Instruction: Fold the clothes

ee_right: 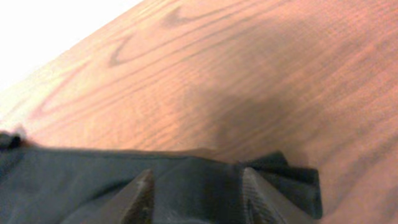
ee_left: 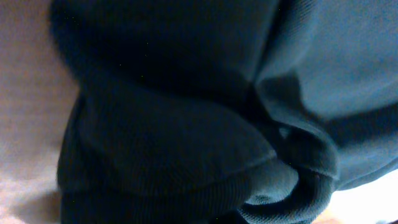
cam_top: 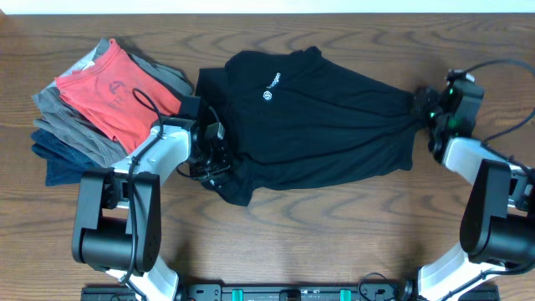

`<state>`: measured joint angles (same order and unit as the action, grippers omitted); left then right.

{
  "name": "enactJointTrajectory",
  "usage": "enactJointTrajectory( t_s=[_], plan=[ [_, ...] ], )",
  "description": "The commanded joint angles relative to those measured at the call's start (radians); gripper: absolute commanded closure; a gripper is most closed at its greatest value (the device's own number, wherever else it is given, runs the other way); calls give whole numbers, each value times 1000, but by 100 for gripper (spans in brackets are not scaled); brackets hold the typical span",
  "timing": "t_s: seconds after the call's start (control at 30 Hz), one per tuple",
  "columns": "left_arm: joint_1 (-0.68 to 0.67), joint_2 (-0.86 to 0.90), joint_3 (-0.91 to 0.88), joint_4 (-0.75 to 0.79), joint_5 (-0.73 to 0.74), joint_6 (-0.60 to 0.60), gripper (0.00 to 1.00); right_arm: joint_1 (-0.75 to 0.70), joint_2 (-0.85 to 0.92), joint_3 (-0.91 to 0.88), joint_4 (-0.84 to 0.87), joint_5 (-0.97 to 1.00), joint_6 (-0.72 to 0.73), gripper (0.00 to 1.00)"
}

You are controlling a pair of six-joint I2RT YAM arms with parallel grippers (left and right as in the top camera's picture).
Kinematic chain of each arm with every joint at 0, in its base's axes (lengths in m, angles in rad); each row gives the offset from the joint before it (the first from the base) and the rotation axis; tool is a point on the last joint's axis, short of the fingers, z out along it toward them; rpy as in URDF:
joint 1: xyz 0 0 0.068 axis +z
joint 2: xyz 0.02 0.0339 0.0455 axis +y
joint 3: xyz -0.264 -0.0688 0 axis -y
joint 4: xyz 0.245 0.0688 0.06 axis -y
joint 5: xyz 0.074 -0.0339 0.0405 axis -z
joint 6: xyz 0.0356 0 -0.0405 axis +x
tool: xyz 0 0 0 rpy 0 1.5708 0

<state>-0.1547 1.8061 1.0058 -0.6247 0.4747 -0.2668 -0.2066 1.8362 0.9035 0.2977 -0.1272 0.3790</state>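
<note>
The black shirt (cam_top: 326, 125) lies spread across the middle of the table, with its small white round logo (cam_top: 269, 94) and white lettering on the chest facing up. My left gripper (cam_top: 213, 155) is at the shirt's lower left edge, where the cloth bunches around it. In the left wrist view black fabric (ee_left: 205, 124) fills the frame and hides the fingers. My right gripper (cam_top: 422, 104) is partly open at the shirt's right end, which gathers to a point there. The right wrist view shows the two fingers (ee_right: 196, 193) apart over the cloth.
A stack of folded garments sits at the far left: a red tee (cam_top: 113, 92) on top, grey pieces (cam_top: 67, 121) under it and navy (cam_top: 58, 163) at the bottom. The wooden table (cam_top: 334, 234) shows in front of the shirt, and its far edge runs along the top.
</note>
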Motion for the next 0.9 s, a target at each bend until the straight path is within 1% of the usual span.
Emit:
enactJointTrajectory(
  t_s=[0.0, 0.07, 0.13, 0.2, 0.27, 0.33, 0.4, 0.47, 0.57, 0.77, 0.83, 0.87],
  plan=[
    [-4, -18, 12, 23, 15, -26, 94, -9, -10, 51, -144, -63, -75, 51],
    [-4, -18, 12, 27, 15, -28, 94, -9, -33, 58, -278, -65, -81, 42],
    [-4, -18, 12, 25, 15, -27, 94, -9, -72, 58, -446, -66, -81, 38],
    [-4, -18, 12, 24, 14, -27, 94, -9, -110, 58, -598, -77, -83, 35],
    [-4, -18, 12, 23, 15, -27, 94, -9, -144, 58, -737, -104, -116, 34],
    [-4, -18, 12, 17, 15, -27, 94, -9, -161, 58, -841, -109, -134, 33],
    [-4, -18, 12, 6, 15, -27, 94, -9, -164, 57, -905, -109, -146, 32],
    [-4, -18, 12, -6, 14, -27, 94, -2, -161, 47, -919, -109, -150, 31],
    [-4, -18, 12, -36, 14, -27, 94, 21, -154, 22, -883, -109, -149, 30],
    [-4, -18, 12, -106, 12, -26, 94, 76, -147, -58, -688, -108, -148, 32],
    [-4, -18, 12, -131, 11, -26, 94, 88, -147, -77, -640, -106, -148, 36],
    [-4, -18, 12, -142, 12, -26, 94, 92, -147, -81, -631, -106, -148, 46]
  ],
)
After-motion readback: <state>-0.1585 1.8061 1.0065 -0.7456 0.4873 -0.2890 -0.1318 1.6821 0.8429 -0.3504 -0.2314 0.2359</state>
